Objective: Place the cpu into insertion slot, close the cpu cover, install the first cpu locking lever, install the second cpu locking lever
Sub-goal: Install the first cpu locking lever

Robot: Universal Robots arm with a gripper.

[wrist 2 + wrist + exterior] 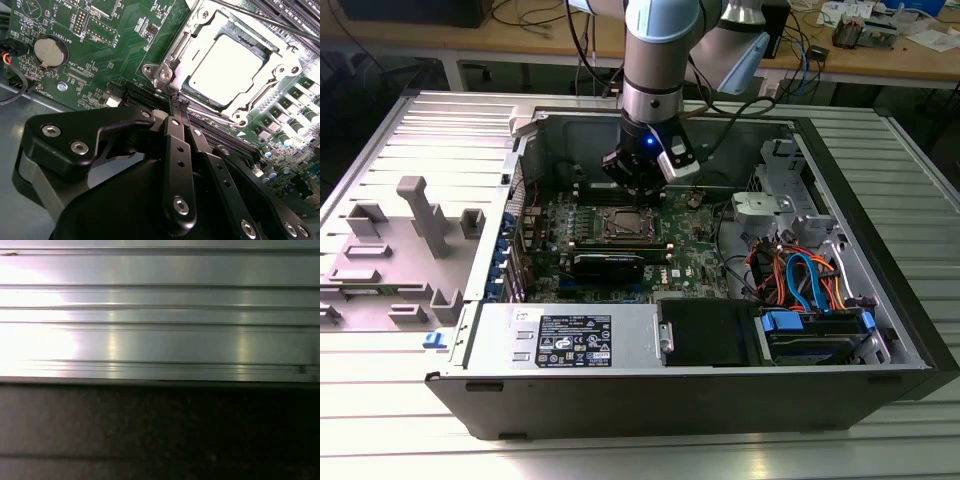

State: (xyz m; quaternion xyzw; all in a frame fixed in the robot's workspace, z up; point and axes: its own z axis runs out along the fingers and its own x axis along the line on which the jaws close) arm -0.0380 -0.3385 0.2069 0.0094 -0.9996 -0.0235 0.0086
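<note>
The cpu (225, 65), a flat square chip with a bright silvery top, lies in the socket on the green motherboard (100, 30). The cpu cover (212, 102), a thin metal frame with a square window, lies down flat around it. A thin metal lever rod (265, 20) runs along one side of the socket. My gripper (179, 104) is shut, its black fingers pressed together with the tips just off the socket's corner and nothing seen between them. In the exterior view the gripper (638, 195) hangs right over the socket (625, 225) inside the open computer case.
A round coin battery (49, 52) and black memory slots (225, 140) flank the socket. The case holds a black graphics card (608, 265), a power supply (570, 340) and orange and blue cables (800, 275). Grey fixtures (420, 215) stand on the ribbed metal table (160, 305).
</note>
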